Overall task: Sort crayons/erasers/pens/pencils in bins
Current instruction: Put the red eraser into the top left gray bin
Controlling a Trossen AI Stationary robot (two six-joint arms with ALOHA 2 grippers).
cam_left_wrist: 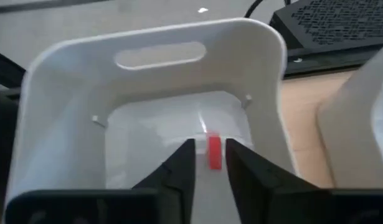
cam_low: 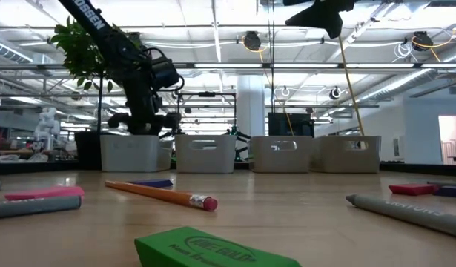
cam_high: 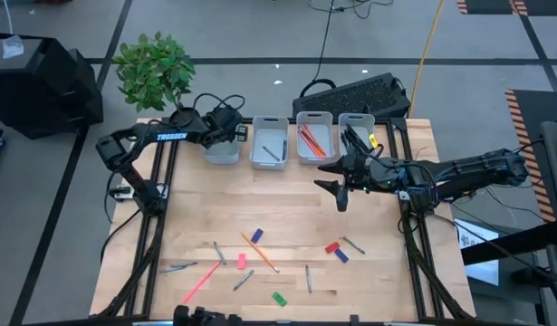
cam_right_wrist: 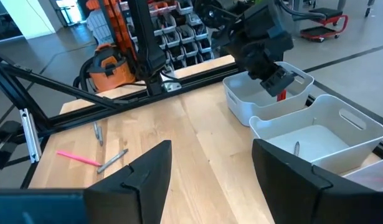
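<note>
A: Left tool over the leftmost bin, letting go of a red eraser. Confirmed from the right wrist view: red block dropping from the opening tool into that bin.

B: Orientation of the eraser?

A: Long axis upright, running down toward the bin floor; free end pointing away from the wrist, narrow faces between the fingers.

B: Right tool?

A: Right tool hovering above the tabletop in front of the bins, fingers part open, holding nothing.

B: Risks?

A: Release of a small block; possible slip or twist. If released off-centre, possible bounce off the bin wall and out onto the tabletop. Judged low, given position well inside the rim. Other erasers, blue, pink, green, and another red, not yet sorted, near the front edge.
</note>
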